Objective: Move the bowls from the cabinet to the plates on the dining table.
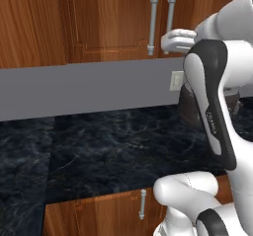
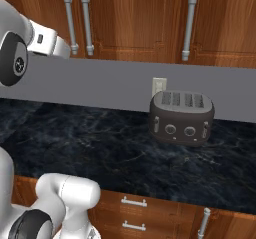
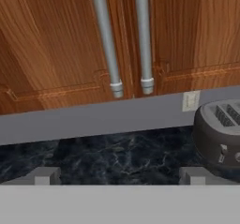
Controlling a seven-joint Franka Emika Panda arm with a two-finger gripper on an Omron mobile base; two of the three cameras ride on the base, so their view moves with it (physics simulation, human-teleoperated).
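Two handles: a pair of silver bar handles [image 3: 124, 40] runs down the meeting edges of the cabinet [image 3: 51, 49] doors, both doors shut.
Landmark: the toaster [image 2: 181, 117], a dark four-slot one on the black marble surface [image 2: 100, 153] against the grey wall.
Pincer: the pincer [image 3: 119, 176] has its tips spread wide apart with nothing between them, aimed at the lower ends of the handle pair, up and to the left of the toaster.
Bowls: not to be seen; I judge they sit behind the shut doors above and left of the toaster, so neither has been moved yet.
Plates and dining table: outside what these views cover.
Risk, wrong handle: the two bars stand just beside each other, so the tips could straddle both or catch the wrong one, and a pull would then jam or open the other door.
Risk, slip: a grip near the very bottom end of a bar could slide off as the door swings.
Risk, collision: the toaster stands below and right of the handles; a low elbow or a swinging door edge could knock it.
Outlet: a pale wall outlet [image 2: 159, 86] sits just above the toaster's left end.
Writing: faint small lettering on the arm's dark side panel [image 1: 212, 124], too small to read; the toaster shows only knobs, no readable brand.
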